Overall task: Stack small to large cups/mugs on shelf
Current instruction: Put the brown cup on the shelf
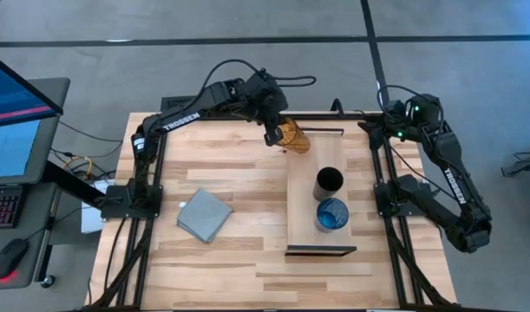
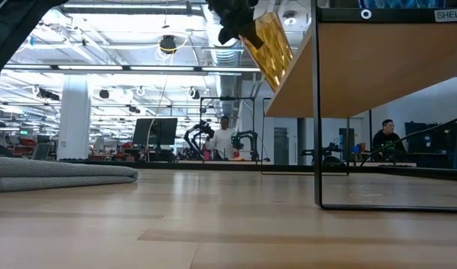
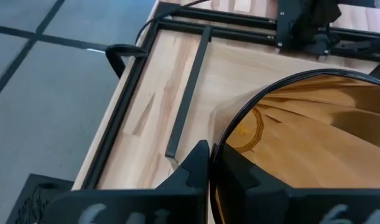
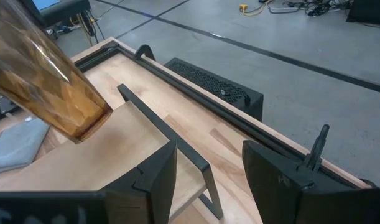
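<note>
Amber tumbler point(image 1: 293, 136) tilted in left claw point(image 1: 273, 133)

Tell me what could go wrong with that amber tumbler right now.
The left gripper pinches only the tumbler rim, and the tumbler hangs tilted over the shelf end, so it could slip or land askew. Set down tilted, it may topple toward the black cup and blue cup.

A large robotics lab: bright ceiling lights point(image 2: 168, 45), other dark robot arms point(image 2: 194, 138), people at distant desks point(image 2: 384, 138).
</note>
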